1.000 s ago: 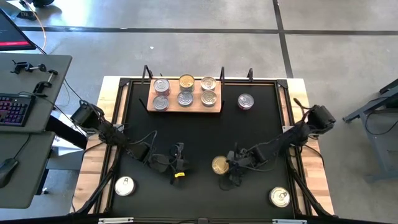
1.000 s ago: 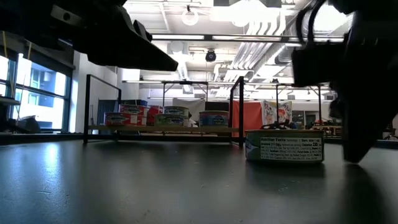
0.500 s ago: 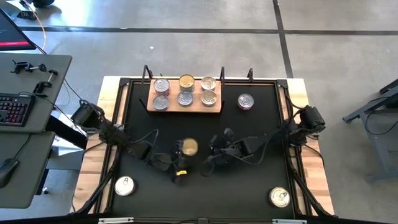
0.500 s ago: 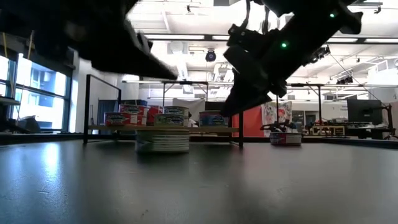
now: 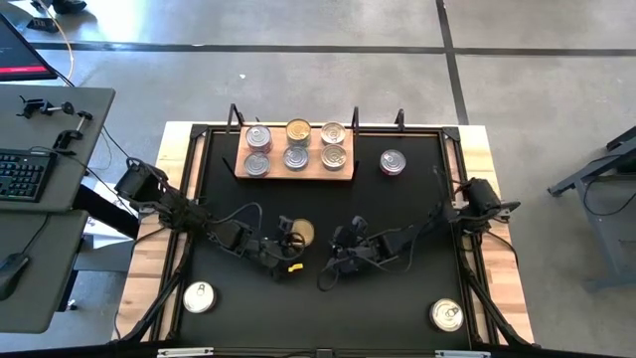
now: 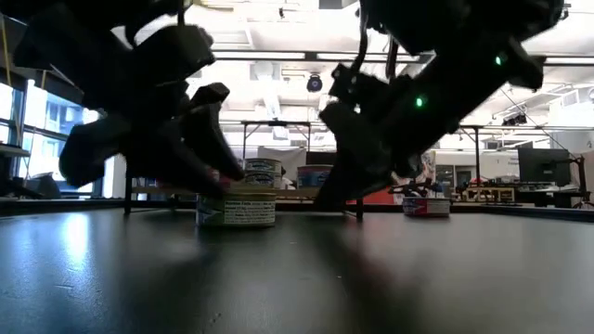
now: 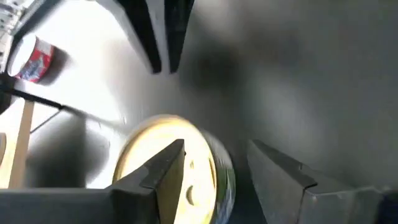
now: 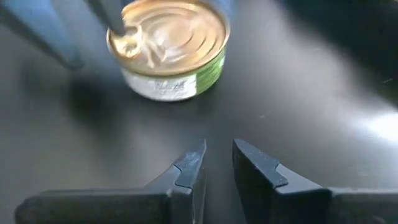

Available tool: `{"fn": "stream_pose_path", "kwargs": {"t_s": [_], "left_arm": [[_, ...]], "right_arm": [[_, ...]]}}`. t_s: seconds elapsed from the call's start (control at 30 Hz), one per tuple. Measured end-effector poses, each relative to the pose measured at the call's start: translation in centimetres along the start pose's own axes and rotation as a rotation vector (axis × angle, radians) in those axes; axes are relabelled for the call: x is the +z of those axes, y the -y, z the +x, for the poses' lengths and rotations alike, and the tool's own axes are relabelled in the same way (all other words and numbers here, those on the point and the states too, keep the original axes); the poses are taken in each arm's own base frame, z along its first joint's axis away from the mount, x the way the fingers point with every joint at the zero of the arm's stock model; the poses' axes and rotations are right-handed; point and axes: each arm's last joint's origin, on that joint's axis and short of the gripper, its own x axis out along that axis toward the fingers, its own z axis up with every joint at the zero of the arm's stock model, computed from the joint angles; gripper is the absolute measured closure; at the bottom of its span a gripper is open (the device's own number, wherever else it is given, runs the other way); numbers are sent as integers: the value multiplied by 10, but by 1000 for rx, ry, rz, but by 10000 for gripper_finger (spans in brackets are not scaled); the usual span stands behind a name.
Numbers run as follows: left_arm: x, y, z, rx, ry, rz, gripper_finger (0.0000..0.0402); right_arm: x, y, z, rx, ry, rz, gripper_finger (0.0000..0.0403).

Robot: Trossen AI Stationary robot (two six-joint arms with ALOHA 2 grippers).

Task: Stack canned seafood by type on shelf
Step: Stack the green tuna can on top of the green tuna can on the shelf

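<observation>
Gold-lidded tin (image 5: 301, 233) sits mid-counter between the left gripper's (image 5: 288, 245) part-open jaws, awaiting closure; right gripper's (image 5: 336, 261) narrowly parted jaws hold nothing at its four o'clock.

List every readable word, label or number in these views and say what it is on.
None can be read.
Gold-lidded can on the mat: side label print too blurred.
Same can, low view: lines of small print, illegible.
Cans on the shelf: labels too small.
Red-sided can: label too small.
</observation>
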Motion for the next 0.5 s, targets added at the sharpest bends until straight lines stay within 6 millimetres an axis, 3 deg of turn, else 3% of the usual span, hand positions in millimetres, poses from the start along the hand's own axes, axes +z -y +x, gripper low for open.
{"fn": "stream_pose_path", "kwargs": {"t_s": [0.23,0.5], "left_arm": [[-15,-5,3,0,-138,23,246],[-16,-9,4,15,-150,7,350]], "right_arm": [[-13,-4,12,20,-18,-4,332],[-12,-7,13,46,0,-18,332]]}}
